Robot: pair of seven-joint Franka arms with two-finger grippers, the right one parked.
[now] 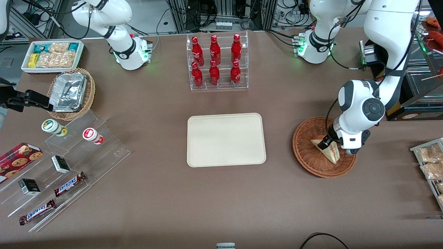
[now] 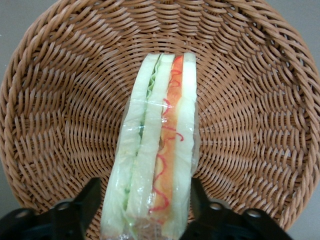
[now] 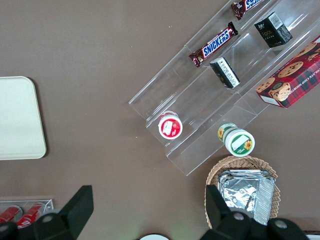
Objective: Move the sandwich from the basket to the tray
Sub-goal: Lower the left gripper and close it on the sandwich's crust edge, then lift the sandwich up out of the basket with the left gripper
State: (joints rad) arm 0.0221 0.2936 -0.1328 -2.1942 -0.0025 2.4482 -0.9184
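Note:
The sandwich (image 1: 329, 149) (image 2: 160, 145), a plastic-wrapped wedge with green and orange-red filling, lies in the reddish-brown wicker basket (image 1: 304, 152) (image 2: 60, 125) toward the working arm's end of the table. My gripper (image 1: 325, 142) (image 2: 145, 192) is down in the basket, open, with one black finger on each side of the sandwich's wide end. One finger sits right against the wrap; a narrow gap shows at the other. The cream tray (image 1: 225, 138) (image 3: 17, 120) lies bare at the table's middle, beside the basket.
A clear rack of red bottles (image 1: 217, 62) stands farther from the camera than the tray. Toward the parked arm's end are a white snack bin (image 1: 52, 55), a tan basket of foil containers (image 1: 71, 93) and acrylic steps with candy bars (image 1: 62, 166). Packets (image 1: 431, 162) lie at the working arm's edge.

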